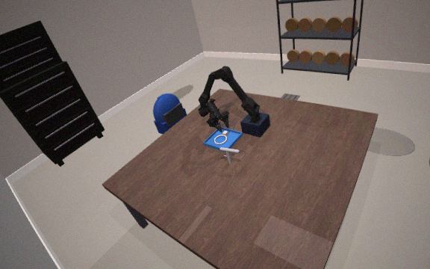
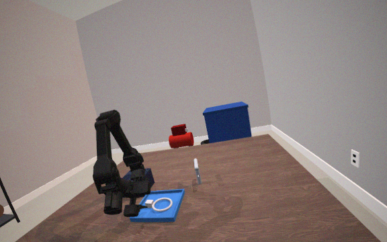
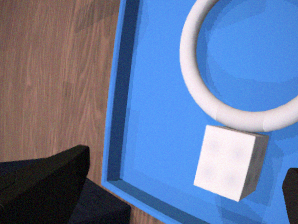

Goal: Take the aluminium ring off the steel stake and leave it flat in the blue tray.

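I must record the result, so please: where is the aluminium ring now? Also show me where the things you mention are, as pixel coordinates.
In the exterior view, the ring (image 1: 215, 143) (image 2: 162, 210) (image 3: 188, 55) lies inside the blue tray (image 1: 211, 147) (image 2: 153, 220) (image 3: 106, 145), left of the stake (image 1: 229, 157) (image 2: 198, 176).

Grey walls (image 1: 144, 33) (image 2: 173, 67), dark wooden table (image 1: 275, 164) (image 2: 264, 188), pale floor (image 1: 405, 101).

Wrist view: far side of ring (image 1: 215, 142) (image 2: 153, 207) (image 3: 189, 60), beyond fingers, cut off by frame edge; opposite finger mostly cropped. Top view: fingertip contact with tray (image 1: 211, 146) (image 2: 153, 220) (image 3: 107, 145) cannot be made out.
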Robot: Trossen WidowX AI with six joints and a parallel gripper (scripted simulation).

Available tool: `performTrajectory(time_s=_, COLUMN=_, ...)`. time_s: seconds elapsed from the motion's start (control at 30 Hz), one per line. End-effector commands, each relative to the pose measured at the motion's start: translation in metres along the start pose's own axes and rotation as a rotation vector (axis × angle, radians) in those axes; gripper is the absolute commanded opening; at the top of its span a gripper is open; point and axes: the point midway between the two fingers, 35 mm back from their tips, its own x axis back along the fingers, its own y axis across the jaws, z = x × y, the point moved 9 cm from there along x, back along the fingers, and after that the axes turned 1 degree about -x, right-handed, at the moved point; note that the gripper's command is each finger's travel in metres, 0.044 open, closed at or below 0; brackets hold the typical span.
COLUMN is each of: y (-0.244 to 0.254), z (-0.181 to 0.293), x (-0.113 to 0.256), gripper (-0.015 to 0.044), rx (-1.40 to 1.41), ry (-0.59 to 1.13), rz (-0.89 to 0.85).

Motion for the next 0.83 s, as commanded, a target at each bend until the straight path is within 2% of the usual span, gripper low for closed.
performTrajectory(time_s=0.0, y=0.027, z=-0.01, x=0.038, gripper=0.044, rx=0.009, ry=-0.007, rz=0.022)
performTrajectory(time_s=0.07, y=0.048, z=-0.015, x=0.061, gripper=0.044, rx=0.009, ry=-0.007, rz=0.022)
performTrajectory(time_s=0.13, y=0.056, z=-0.016, x=0.068, gripper=0.044, rx=0.009, ry=-0.007, rz=0.022)
performTrajectory(time_s=0.8, y=0.053, z=-0.016, x=0.068, gripper=0.044, rx=0.02, ry=-0.01, rz=0.038)
